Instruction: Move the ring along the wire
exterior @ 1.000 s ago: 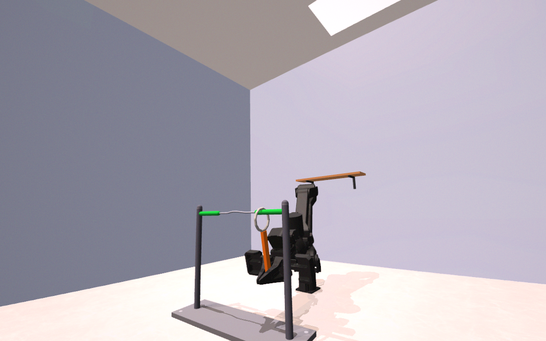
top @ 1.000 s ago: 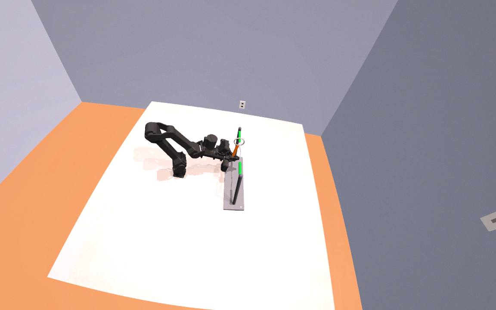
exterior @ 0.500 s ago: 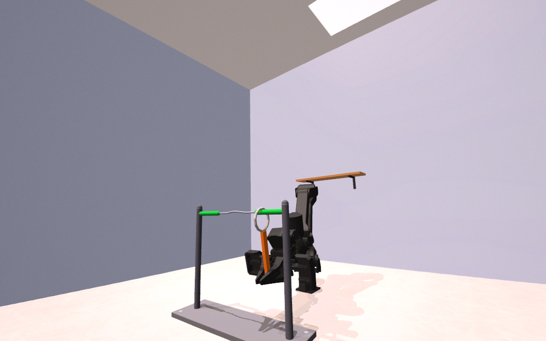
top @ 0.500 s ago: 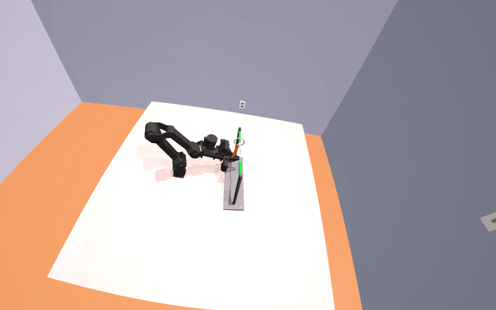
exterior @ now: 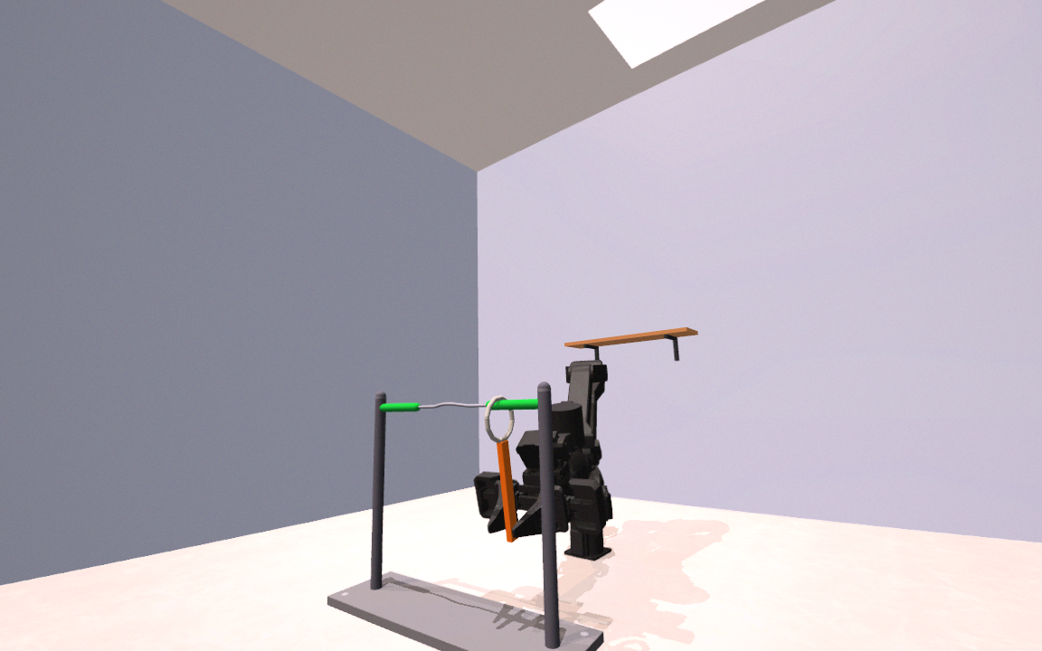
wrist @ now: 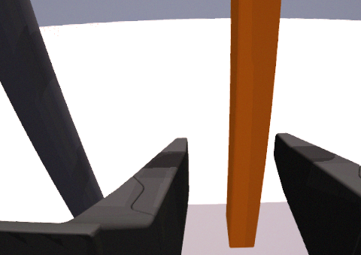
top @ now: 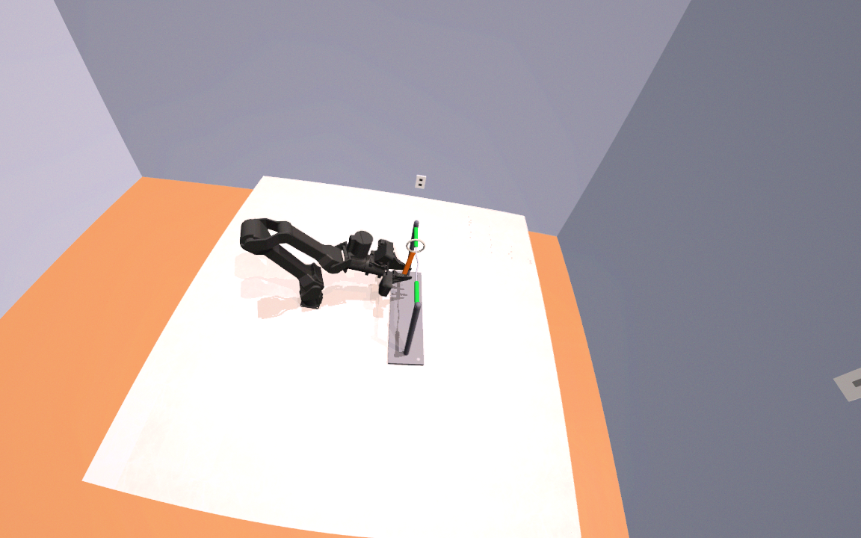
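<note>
The ring (top: 406, 246) (exterior: 487, 420) hangs around the green part (top: 415, 233) (exterior: 525, 402) beside the far post in the top view, the right post (exterior: 547, 518) in the exterior view. It is close to the inner end, where the thin grey wire (top: 418, 267) (exterior: 451, 403) starts. Its orange handle (top: 409, 261) (exterior: 506, 485) (wrist: 248, 116) points down, slightly tilted. My gripper (top: 409, 273) (exterior: 504, 531) (wrist: 231, 147) is open around the lower handle. In the wrist view, gaps show on both sides of the handle, the smaller one at the right finger.
The other green part (top: 416, 291) (exterior: 400, 407) joins the other post (top: 412, 327) (exterior: 378, 494). Both posts stand on a grey base (top: 404, 359) (exterior: 428, 611) below my fingers. One post (wrist: 41, 82) rises left of my fingers in the wrist view.
</note>
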`<act>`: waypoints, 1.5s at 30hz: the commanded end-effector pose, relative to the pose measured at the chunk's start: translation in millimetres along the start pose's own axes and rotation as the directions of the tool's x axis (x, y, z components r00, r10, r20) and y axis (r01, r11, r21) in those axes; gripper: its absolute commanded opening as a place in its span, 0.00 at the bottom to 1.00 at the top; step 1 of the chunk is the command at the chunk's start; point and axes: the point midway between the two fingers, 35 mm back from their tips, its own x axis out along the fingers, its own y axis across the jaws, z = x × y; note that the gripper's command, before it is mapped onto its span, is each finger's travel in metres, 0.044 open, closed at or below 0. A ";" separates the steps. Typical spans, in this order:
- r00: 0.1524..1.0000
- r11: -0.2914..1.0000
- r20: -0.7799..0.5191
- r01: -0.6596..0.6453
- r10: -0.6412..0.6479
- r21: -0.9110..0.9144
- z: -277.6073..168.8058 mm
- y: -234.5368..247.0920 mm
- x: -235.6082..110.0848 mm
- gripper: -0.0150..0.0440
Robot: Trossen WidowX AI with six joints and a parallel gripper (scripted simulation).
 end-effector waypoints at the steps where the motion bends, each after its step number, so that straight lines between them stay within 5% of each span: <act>1: 1.000 1.000 0.004 0.002 -0.002 0.005 1.3 0.0 -7.2 0.53; 45: 1.000 1.000 0.003 0.003 -0.003 0.007 -1.6 -1.3 -34.9 0.53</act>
